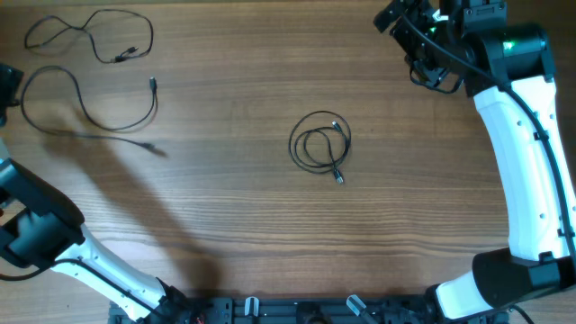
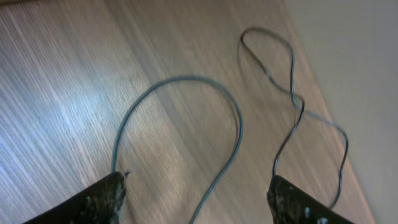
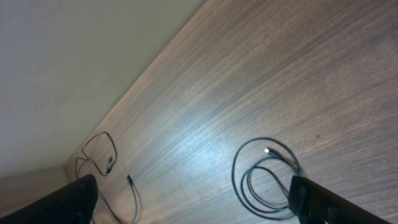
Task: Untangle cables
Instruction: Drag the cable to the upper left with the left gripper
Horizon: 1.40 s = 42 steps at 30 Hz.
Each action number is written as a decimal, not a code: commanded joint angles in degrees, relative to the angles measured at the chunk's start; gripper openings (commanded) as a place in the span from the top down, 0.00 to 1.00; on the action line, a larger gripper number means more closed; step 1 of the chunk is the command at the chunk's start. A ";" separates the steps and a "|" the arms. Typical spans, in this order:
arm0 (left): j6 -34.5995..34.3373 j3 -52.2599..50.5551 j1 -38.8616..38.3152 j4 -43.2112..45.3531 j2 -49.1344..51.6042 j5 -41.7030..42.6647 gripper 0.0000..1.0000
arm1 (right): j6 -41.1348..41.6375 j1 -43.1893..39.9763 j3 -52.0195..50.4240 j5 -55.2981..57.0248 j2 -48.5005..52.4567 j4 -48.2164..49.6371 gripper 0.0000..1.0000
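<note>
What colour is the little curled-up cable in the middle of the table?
Black, with small silvery plug tips. The thin coiled cable shows best from overhead.

Table (image 1: pixel 225 225): brown wood-grain top with a soft sheen. Pale plain surface (image 3: pixel 74 56): lies beyond the table's edge in both wrist views.

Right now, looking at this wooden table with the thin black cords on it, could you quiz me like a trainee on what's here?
1. True or false: the coiled thin black cable lies near the middle of the brown wooden table.
2. How many separate black cables lie on the table? A: two. B: three. C: five.
3. Fill in: the right gripper has its jaws ____, with nothing between them.

Key: 1 true; 2 B; 3 open.
</note>
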 commanded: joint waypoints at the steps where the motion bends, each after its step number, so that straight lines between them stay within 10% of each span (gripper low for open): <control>1: 2.23 0.61 -1.18 -8.74 0.79 8.85 0.26 | -1.11 0.31 0.09 0.72 0.39 -0.50 0.00; 8: 2.25 0.59 -4.98 -15.21 7.26 -10.86 0.26 | -1.22 0.35 0.09 -0.55 0.44 -2.91 0.00; 23: 5.38 0.59 -1.64 -5.09 15.78 -13.51 0.50 | -1.01 0.37 0.09 -2.34 0.48 -3.56 0.00; 26: 5.25 0.61 -1.14 -4.46 16.81 -13.55 0.96 | -0.94 0.42 0.09 -3.13 0.76 -3.48 0.00; 38: -7.48 11.34 7.34 -2.62 14.05 -3.26 0.96 | -1.01 0.46 0.09 -2.67 0.76 -3.23 0.00; 39: -7.48 11.34 7.26 -2.73 14.05 -3.13 0.86 | -0.96 0.46 0.09 -2.67 0.76 -3.21 0.00; 41: -6.62 11.34 6.60 -4.22 14.08 -3.17 0.13 | -1.11 0.46 0.09 -2.64 0.76 -3.23 0.00; 42: -6.64 11.32 6.25 -5.64 14.08 -3.19 0.00 | -1.11 0.48 0.09 -2.47 0.76 -3.28 0.00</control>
